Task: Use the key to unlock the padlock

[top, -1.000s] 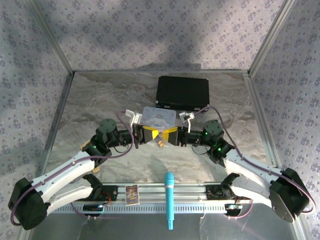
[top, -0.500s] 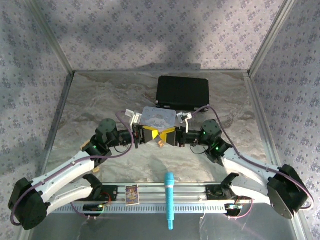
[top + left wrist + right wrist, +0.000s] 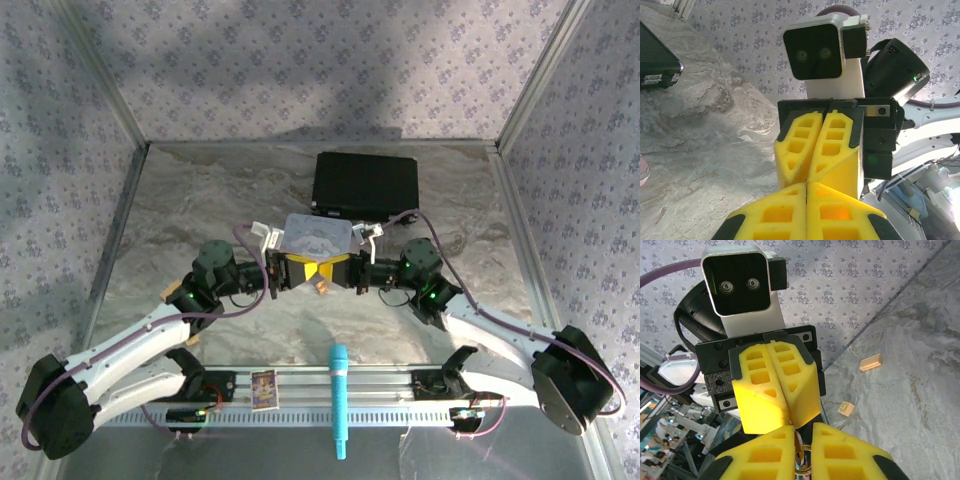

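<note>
**Insp. A:** Status of hold?

**Insp. B:** Your L gripper (image 3: 806,189) and R gripper (image 3: 801,434) meet tip to tip mid-table, prob. to line key w/ lock. L fingers are pressed together; key not made out. R has thin gold-coloured rings between its fingers; a brassy bit lies on the table just below the tips.

**Insp. A:** Obstructions?

**Insp. B:** Tin (image 3: 318,236) sits just behind the tips, w/ case (image 3: 365,185) beyond. Blue marker (image 3: 339,400) lies near the bases, well apart. Tin is your only crowding risk.
</note>
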